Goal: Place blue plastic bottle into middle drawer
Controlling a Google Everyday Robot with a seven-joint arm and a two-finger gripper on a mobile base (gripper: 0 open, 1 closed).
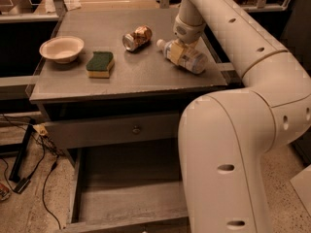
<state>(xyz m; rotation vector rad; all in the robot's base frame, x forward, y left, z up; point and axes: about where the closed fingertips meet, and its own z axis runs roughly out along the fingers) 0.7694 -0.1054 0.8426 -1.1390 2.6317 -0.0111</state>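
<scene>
The blue plastic bottle [188, 58] lies on its side on the right part of the cabinet top [136, 74], with its white cap pointing left toward the can. My gripper [176, 51] comes down from above and is closing on the bottle near its neck; the bottle still rests on the top. The middle drawer [124, 191] is pulled open below. Its worn plank floor shows, and my arm hides its right part.
A crushed metal can [137, 37] lies just left of the bottle cap. A green and yellow sponge [100, 64] and a white bowl [61, 48] sit on the left. A closed drawer front with a round knob [136, 129] is above the open drawer. Cables [34, 164] lie on the floor at left.
</scene>
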